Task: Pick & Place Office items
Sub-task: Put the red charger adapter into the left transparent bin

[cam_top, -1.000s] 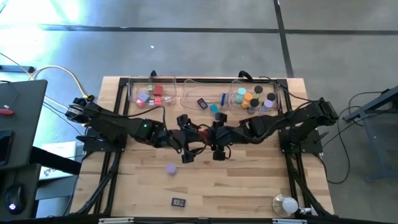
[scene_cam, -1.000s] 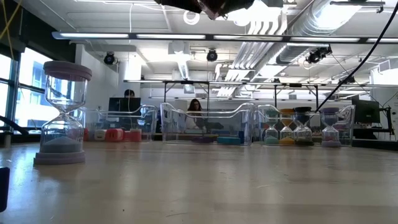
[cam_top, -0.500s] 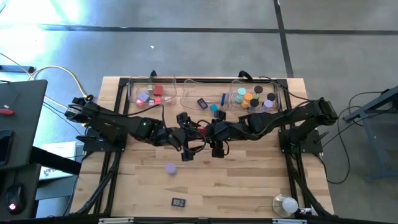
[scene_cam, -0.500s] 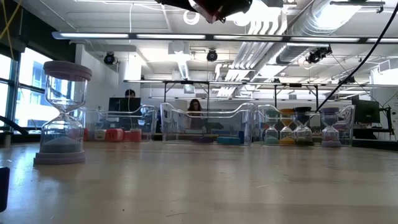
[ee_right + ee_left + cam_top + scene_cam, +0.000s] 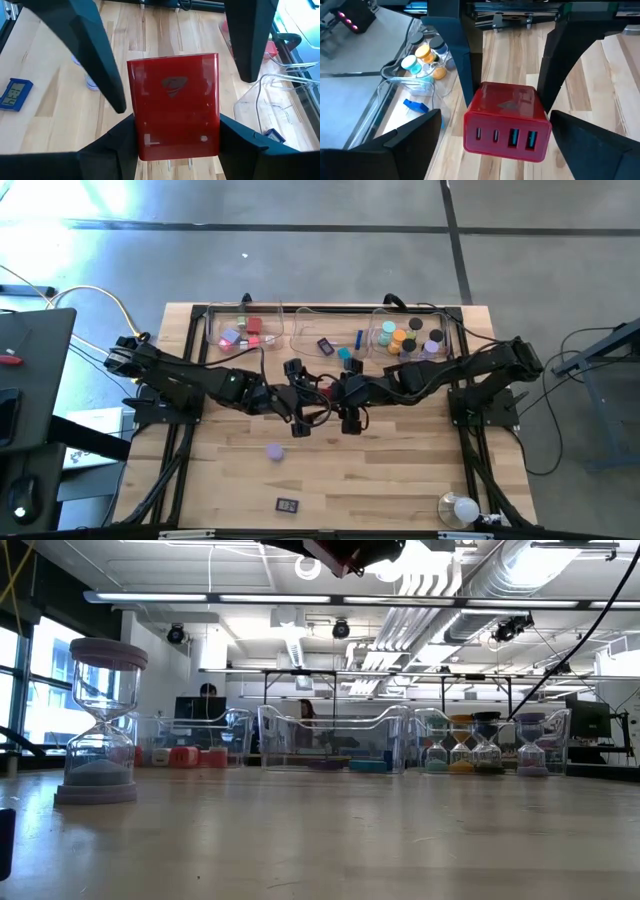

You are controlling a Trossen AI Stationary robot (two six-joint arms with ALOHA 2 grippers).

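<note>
A red charger block (image 5: 506, 122) with a row of ports on one face hangs in the air over the middle of the table (image 5: 400, 470). My right gripper (image 5: 177, 132) is shut on it. My left gripper (image 5: 495, 120) faces the port end, open, one finger on each side of the block. In the high view the two grippers meet at the block (image 5: 321, 388). A lavender hourglass (image 5: 274, 451) stands on its base on the wood. Other small office items lie in three clear trays (image 5: 330, 330) along the far edge. My right gripper pinches the red block's two opposite side faces (image 5: 134, 125) between its two fingers. It comes from the table's right, slanting down. The block is lifted clear of the table, its port face (image 5: 505, 139) turned toward my left gripper.
The left tray (image 5: 215, 332) holds red and pink blocks, the middle one a blue stick (image 5: 358, 338), the right one (image 5: 452, 330) coloured hourglasses. A small digital clock (image 5: 287, 504) and a white bulb (image 5: 462, 508) lie near the front edge.
My right gripper has barely moved, holding the red block between my left gripper's fingers.
</note>
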